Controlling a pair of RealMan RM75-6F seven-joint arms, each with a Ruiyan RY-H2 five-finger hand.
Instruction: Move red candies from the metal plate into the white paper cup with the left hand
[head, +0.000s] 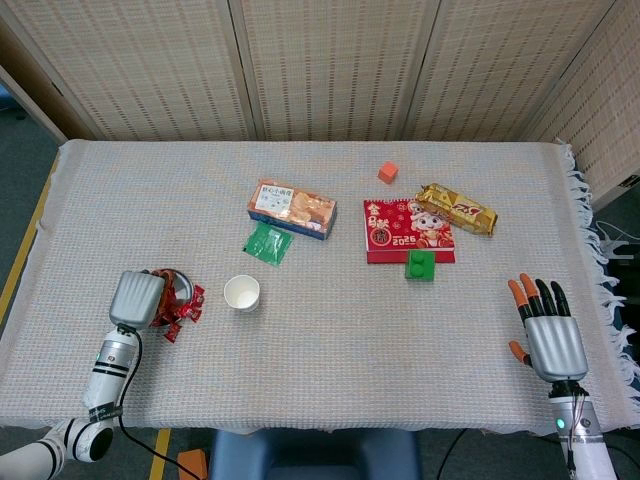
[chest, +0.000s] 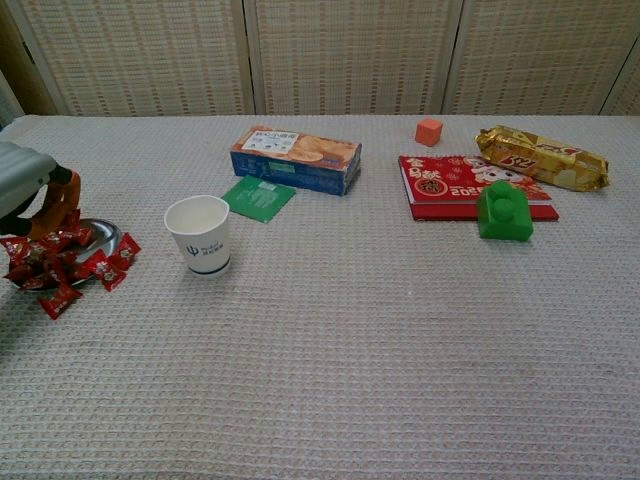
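Observation:
Red candies (chest: 60, 268) lie heaped on the small metal plate (chest: 108, 234) at the table's left, and several have spilled onto the cloth beside it (head: 184, 306). My left hand (head: 136, 297) hangs over the plate's left side, its fingers (chest: 52, 205) curled down among the candies; whether one is held is hidden. The white paper cup (head: 242, 293) stands upright just right of the plate, and nothing shows inside it in the chest view (chest: 198, 234). My right hand (head: 545, 328) hovers at the near right edge, fingers apart and holding nothing.
Behind the cup lie a green packet (head: 268, 243) and an orange biscuit box (head: 292, 208). Further right are a red booklet (head: 408, 230) with a green block (head: 420, 265) on it, a gold snack bag (head: 456, 208) and a small orange cube (head: 388, 172).

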